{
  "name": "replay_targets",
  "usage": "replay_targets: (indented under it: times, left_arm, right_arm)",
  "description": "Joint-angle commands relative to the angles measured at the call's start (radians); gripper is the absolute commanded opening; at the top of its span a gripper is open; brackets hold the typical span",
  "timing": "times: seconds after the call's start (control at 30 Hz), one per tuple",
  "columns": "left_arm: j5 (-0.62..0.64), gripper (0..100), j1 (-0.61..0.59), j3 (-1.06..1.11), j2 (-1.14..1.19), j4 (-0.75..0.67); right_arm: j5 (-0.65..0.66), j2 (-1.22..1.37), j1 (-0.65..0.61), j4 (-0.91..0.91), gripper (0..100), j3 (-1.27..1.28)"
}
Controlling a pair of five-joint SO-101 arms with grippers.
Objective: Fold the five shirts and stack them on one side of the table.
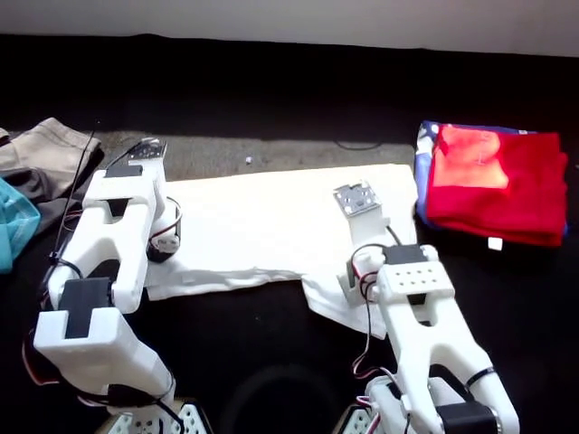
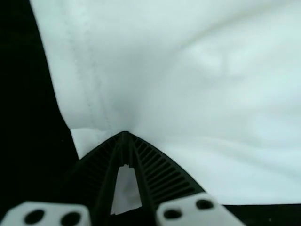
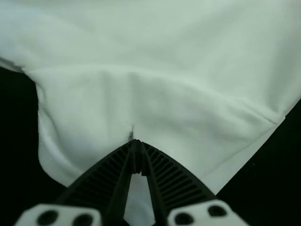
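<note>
- My left gripper [image 2: 124, 136] is clamped shut on a pinch of the white cotton shirt [image 1: 271, 226], near a stitched hem at its edge.
- My right gripper [image 3: 135, 141] is likewise closed on a puckered bit of the same shirt, close to its near corner.
- The shirt lies spread across the middle of the black table [image 1: 271, 362], only partly folded as I judge it.
- Done so far: a red folded shirt [image 1: 516, 194] rests on a blue cloth [image 1: 425, 145] at the right side. I cannot tell whether the orange patch on top is a separate shirt.
- Left to do: a tan crumpled shirt [image 1: 45, 149] and a teal garment [image 1: 14, 226] wait unfolded at the left edge. Roughly mid-task, by my estimate.
- Room: bare table in front of the shirt. The stack sits just beside its right edge, so that side is tight.
</note>
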Motion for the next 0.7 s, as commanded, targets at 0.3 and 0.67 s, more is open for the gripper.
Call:
replay_targets:
  times: [0.3, 0.67]
  left_arm:
    - [-0.064, 1, 0.033, 0.027, -0.298, 0.121]
    - [-0.086, 1, 0.062, 0.263, -0.297, -0.106]
  right_arm:
    - [-0.003, -0.038, -0.005, -0.036, 1.9, 0.036]
    - [-0.003, -0.038, -0.005, -0.031, 6.6, 0.048]
